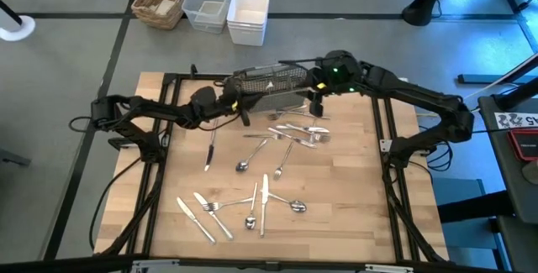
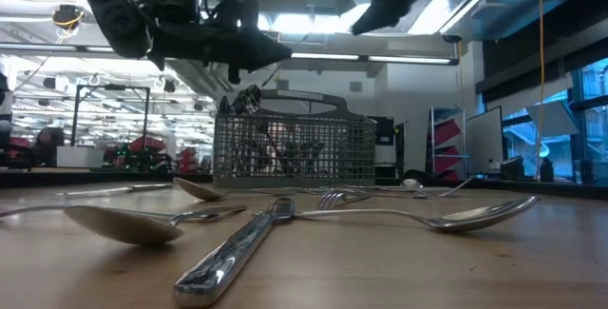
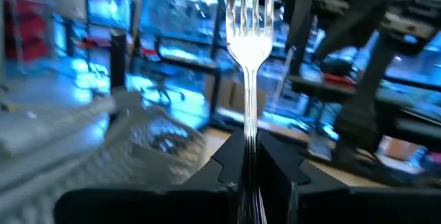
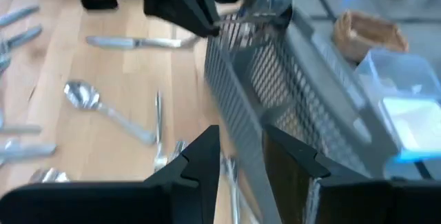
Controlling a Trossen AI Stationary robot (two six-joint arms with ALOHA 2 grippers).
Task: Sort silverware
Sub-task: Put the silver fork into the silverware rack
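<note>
My left gripper [image 3: 249,176] is shut on a shiny fork [image 3: 248,45] and hangs level at the left end of the grey mesh caddy [image 1: 269,84], above the table [image 1: 239,101]. My right gripper [image 4: 242,151] stands open above the caddy's right end [image 1: 318,97]. It slants down, and the caddy's wall [image 4: 275,93] shows beyond its fingers. Some silverware stands in the caddy [image 2: 247,100]. More forks, spoons and knives lie flat on the wooden table [image 1: 261,197], others nearer the caddy [image 1: 294,134]. My left gripper pinches the fork's handle [image 3: 249,148] between its two fingers. The fingers point level, coming from the table's left side, and lie along the fork. The fork sticks straight out ahead of them, tines [image 3: 248,3] at the far end, lifted clear of the table.
A single knife [image 1: 210,151] lies left of the middle. Beyond the table's far edge stand a wicker basket [image 1: 160,0], a clear plastic tub [image 1: 208,2] and a white tub [image 1: 248,14]. Dark frame rails [image 1: 164,139] run along the table's left and right sides.
</note>
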